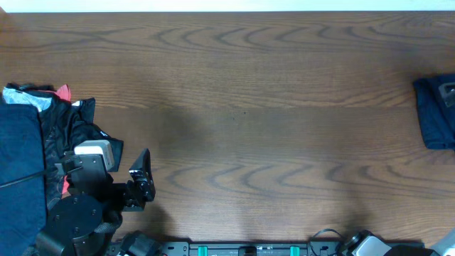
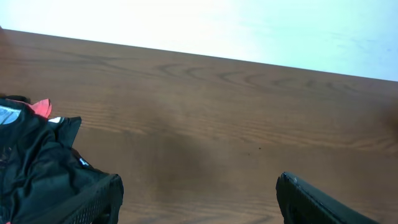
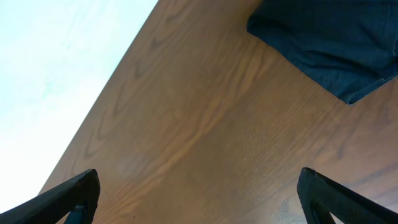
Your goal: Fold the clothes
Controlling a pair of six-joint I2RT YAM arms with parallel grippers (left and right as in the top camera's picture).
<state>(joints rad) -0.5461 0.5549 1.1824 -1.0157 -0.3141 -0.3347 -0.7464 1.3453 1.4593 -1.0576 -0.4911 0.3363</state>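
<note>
A pile of unfolded clothes (image 1: 50,128), black with red and white bits and a dark blue garment (image 1: 18,171), lies at the table's left edge; it also shows in the left wrist view (image 2: 37,162). A folded dark blue garment (image 1: 435,112) lies at the right edge and shows in the right wrist view (image 3: 336,37). My left gripper (image 2: 199,199) is open and empty, just right of the pile near the front edge (image 1: 138,178). My right gripper (image 3: 199,199) is open and empty above bare wood; only its arm base shows at the overhead view's bottom right.
The brown wooden table (image 1: 256,107) spans the whole view. A black rail with cables (image 1: 249,249) runs along the front edge. The left arm's body (image 1: 78,213) partly covers the pile's front.
</note>
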